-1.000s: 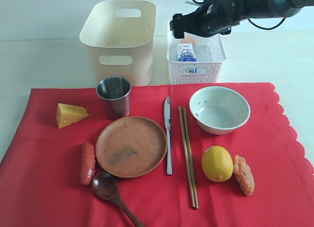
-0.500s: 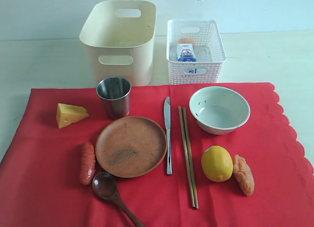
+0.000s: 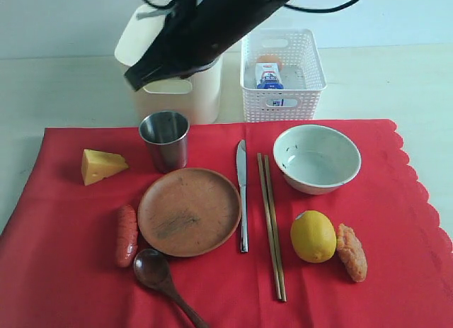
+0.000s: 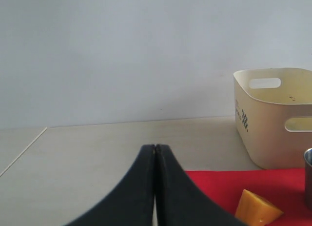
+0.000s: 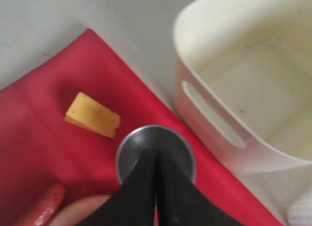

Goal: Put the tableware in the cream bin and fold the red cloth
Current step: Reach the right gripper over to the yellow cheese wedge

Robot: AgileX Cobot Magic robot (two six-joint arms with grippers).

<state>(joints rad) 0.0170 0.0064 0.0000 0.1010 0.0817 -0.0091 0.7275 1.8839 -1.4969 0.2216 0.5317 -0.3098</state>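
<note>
Right gripper [image 3: 132, 80], black, jaws pressed together on nothing, over shiny steel cup [image 3: 164, 138]; left gripper [image 4: 155, 148] likewise closed and empty above pale matte table [image 4: 73, 153], plain grey-white wall [image 4: 122, 50] behind. Reckoned from round brown wooden plate [image 3: 189, 211] on smooth red cloth [image 3: 71, 222] with 1 scalloped edge: cup at 11 o'clock, rounded cream bin [image 3: 191, 105] at 12, off the cloth, glossy white bowl [image 3: 316, 158] at 2, metal knife [image 3: 243, 200] and 2 slim chopsticks [image 3: 271, 225] at 3, dark spoon [image 3: 152, 268] at 7.
</note>
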